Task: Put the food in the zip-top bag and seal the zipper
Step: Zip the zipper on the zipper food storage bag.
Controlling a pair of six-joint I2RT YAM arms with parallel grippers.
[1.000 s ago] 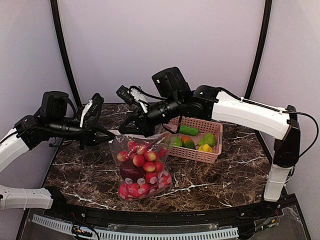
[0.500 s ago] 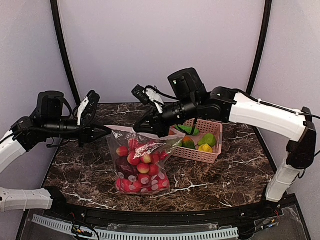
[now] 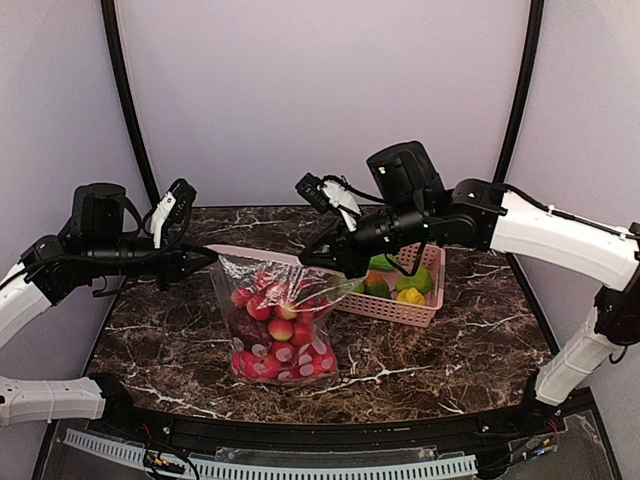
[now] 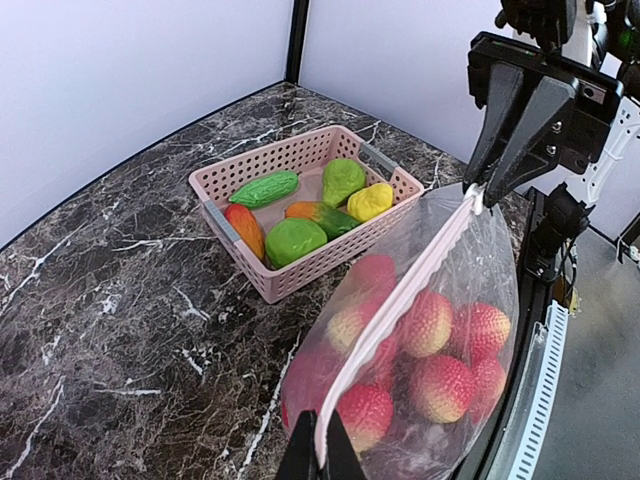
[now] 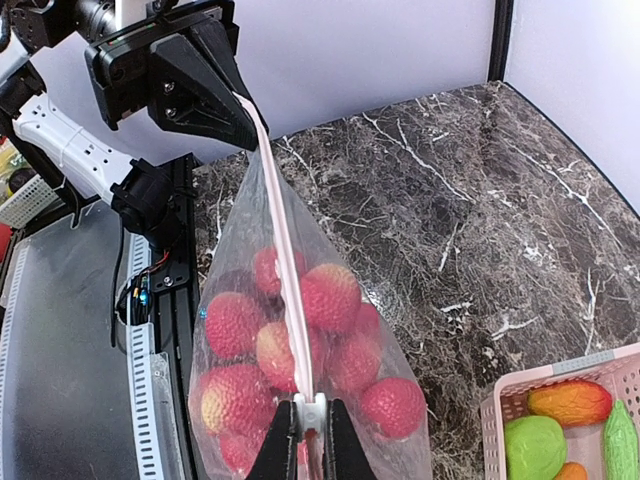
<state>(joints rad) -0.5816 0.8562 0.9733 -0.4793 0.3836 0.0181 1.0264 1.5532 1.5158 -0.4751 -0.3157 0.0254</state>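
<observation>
The zip-top bag hangs over the table between my two grippers, its bottom clear of the marble. Red, bumpy toy fruits, the food, fill it. The pale pink zipper is stretched taut along the top. My left gripper is shut on the zipper's left end. My right gripper is shut on the white slider partway along the zipper. In the right wrist view the zipper runs straight to the left gripper, with the food on both sides.
A pink lattice basket with green, yellow and orange toy produce stands right of the bag, under the right arm. The left wrist view shows the basket beside the bag. The table's front rail lies close below the bag.
My right gripper has slid to the right along the zipper, and the left gripper has eased left. The bag's top edge is now stretched longer and straighter.
</observation>
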